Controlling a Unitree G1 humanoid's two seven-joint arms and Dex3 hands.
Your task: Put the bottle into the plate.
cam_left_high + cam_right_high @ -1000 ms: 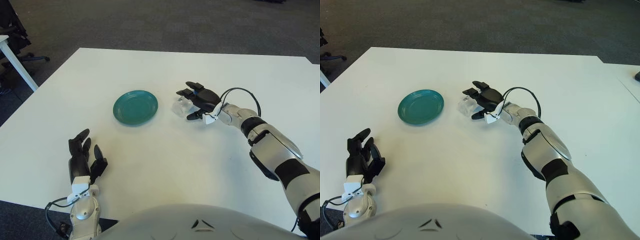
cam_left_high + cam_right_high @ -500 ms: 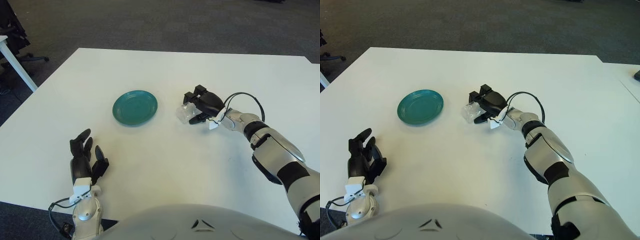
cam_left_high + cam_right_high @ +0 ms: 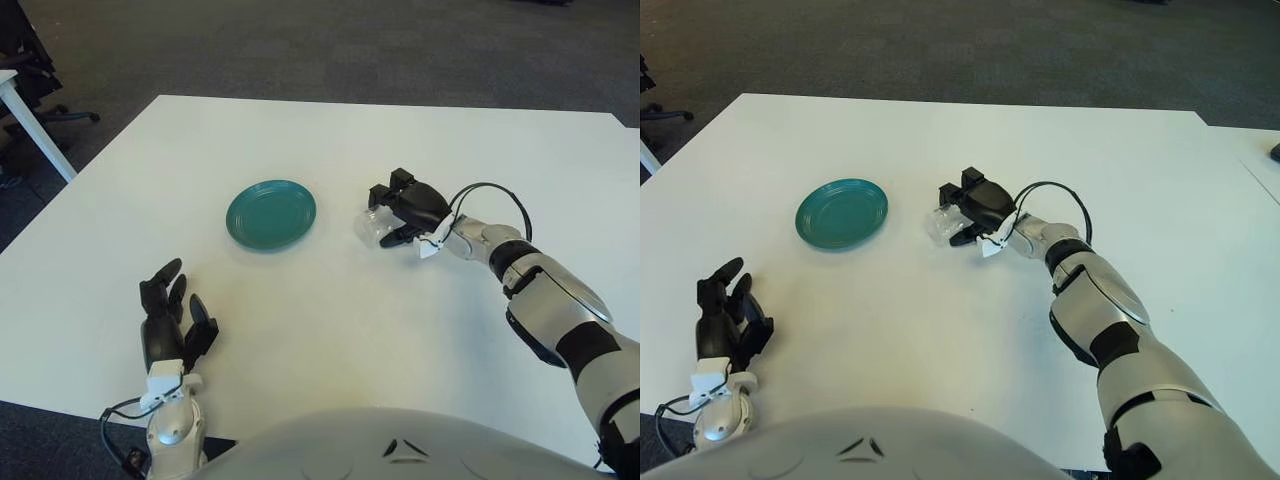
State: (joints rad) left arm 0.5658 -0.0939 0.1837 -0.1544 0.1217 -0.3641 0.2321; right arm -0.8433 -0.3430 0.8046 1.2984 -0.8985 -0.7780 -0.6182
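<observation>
- Left eye view: our right hand (image 3: 408, 208) is reaching out over the white table (image 3: 420, 140), fingers clamping the clear plastic bottle (image 3: 369, 226), just right of the teal plate (image 3: 270, 214).
- Right eye view: our left hand (image 3: 725, 322) is showing near the table's front edge, fingers spread and holding nothing.

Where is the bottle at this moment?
The bottle is on the white table, right of the green plate and apart from it, with the right hand closed around it.
</observation>
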